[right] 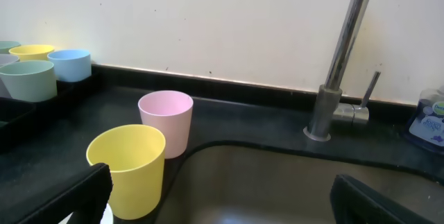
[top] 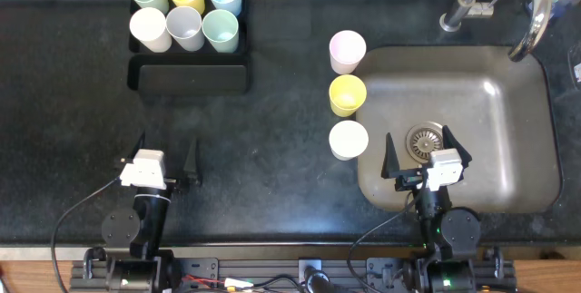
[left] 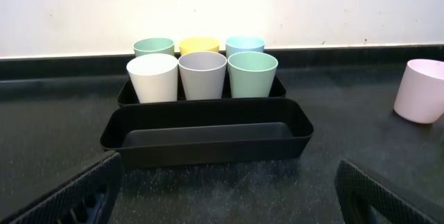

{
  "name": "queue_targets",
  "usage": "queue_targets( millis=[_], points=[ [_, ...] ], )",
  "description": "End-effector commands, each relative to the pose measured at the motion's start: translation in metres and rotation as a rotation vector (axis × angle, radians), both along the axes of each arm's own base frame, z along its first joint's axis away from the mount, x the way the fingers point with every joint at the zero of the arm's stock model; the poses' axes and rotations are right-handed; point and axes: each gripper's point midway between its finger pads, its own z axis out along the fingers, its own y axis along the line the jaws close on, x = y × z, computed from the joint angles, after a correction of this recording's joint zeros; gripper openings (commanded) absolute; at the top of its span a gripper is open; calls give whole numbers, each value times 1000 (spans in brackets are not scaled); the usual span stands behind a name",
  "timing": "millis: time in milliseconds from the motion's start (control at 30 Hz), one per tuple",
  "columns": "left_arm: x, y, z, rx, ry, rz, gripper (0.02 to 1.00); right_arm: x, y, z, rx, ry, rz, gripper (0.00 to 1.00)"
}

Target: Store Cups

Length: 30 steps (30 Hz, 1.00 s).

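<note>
Three loose cups stand in a row along the sink's left rim: a pink cup (top: 347,51) (right: 166,121) (left: 420,91) farthest back, a yellow cup (top: 347,94) (right: 128,169) in the middle, and a white cup (top: 349,140) nearest. A black tray (top: 138,50) (left: 128,92) at the back left holds several cups upright in two rows. In front of it lies an empty black tray (top: 189,79) (left: 208,137). My left gripper (top: 166,159) (left: 225,189) is open, low over the counter, short of the empty tray. My right gripper (top: 424,151) (right: 222,196) is open over the sink, beside the white cup.
The steel sink (top: 508,102) (right: 277,189) takes up the right side, with a drain (top: 424,140) near my right gripper. A tall faucet (top: 472,3) (right: 340,64) rises behind it. A soap bottle (right: 430,123) stands at the back right. Dark counter (top: 272,148) lies between trays and sink.
</note>
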Motion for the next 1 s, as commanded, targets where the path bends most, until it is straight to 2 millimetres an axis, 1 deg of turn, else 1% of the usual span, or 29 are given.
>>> queue_targets(
  millis=[33,133,233,267,300,333,367,400,467,533,600,633,667,700,733,767,800,833,867,900,1000],
  points=[
    [0,2,0,-11,-4,10,998,0,2,-2,0,-4,11,998],
    [-1,-1,5,-14,-12,-6,998,0,2,-2,0,-4,11,998],
    [-3,-8,31,-72,-31,-45,998,0,2,-2,0,-4,11,998],
    [-2,-9,47,-95,-31,-51,998,0,2,-2,0,-4,11,998],
    [0,-11,57,-111,-22,-59,998,0,2,-2,0,-4,11,998],
    [4,-14,72,-127,-6,-74,998,0,2,-2,0,-4,11,996],
    [18,-22,98,-182,40,-121,998,0,2,-2,0,-4,11,998],
    [29,-29,113,-219,76,-159,998,0,2,-2,0,-4,11,998],
    [60,-46,140,-302,173,-245,998,0,2,-2,0,-4,11,996],
    [103,-66,162,-339,306,-323,998,0,2,-2,0,-4,11,998],
    [143,-93,173,-351,441,-375,998,0,2,-2,0,-4,11,998],
    [165,-107,175,-343,505,-377,996,0,2,-2,0,-4,11,998],
    [189,-127,175,-326,573,-364,998,0,2,-2,0,-4,11,998],
    [208,-144,174,-314,620,-342,996,0,2,-2,0,-4,11,998],
    [227,-166,169,-299,669,-318,998,0,2,-2,0,-4,11,996],
    [242,-184,164,-287,702,-299,998,0,2,-2,0,-4,11,998],
    [253,-206,157,-266,729,-298,998,0,2,-2,0,-4,11,998],
    [259,-224,149,-255,752,-295,998,0,2,-2,0,-4,11,998],
    [265,-244,137,-247,781,-288,998,0,2,-2,0,-4,11,998],
    [269,-268,116,-244,822,-263,998,0,2,-2,0,-4,11,996],
    [267,-297,74,-248,896,-221,998,0,2,-2,0,-4,11,998]
  ],
)
